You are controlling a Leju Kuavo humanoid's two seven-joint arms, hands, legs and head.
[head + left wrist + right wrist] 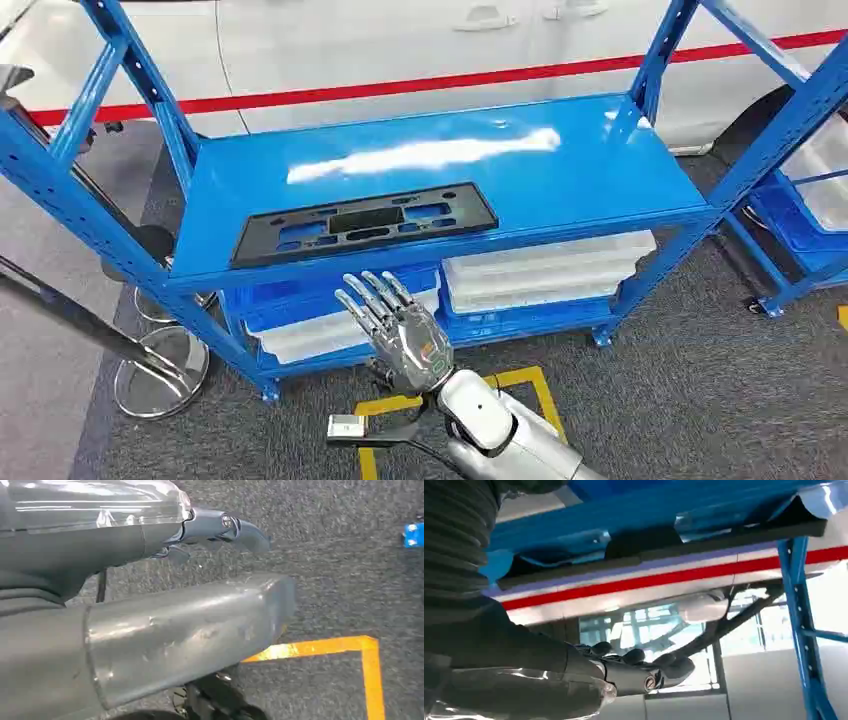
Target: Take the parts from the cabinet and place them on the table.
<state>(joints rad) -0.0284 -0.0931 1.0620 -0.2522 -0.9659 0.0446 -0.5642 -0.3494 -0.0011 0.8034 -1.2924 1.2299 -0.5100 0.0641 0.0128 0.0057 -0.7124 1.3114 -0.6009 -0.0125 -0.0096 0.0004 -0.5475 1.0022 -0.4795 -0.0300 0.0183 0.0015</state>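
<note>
Grey carpet (700, 380) lies under a blue rack (440, 165). On its shelf, near the front edge, rests a black flat part (365, 222). Just below this edge, the right hand (395, 325) is spread, holding nothing. The left hand (220, 527) hangs over the carpet; I cannot tell its state.

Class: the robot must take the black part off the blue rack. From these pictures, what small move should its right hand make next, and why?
Probably reach the right hand up and forward toward the black part. The hand is open, fingers spread, holding nothing, and sits below the front edge of the blue shelf where the part lies flat, untouched.
</note>
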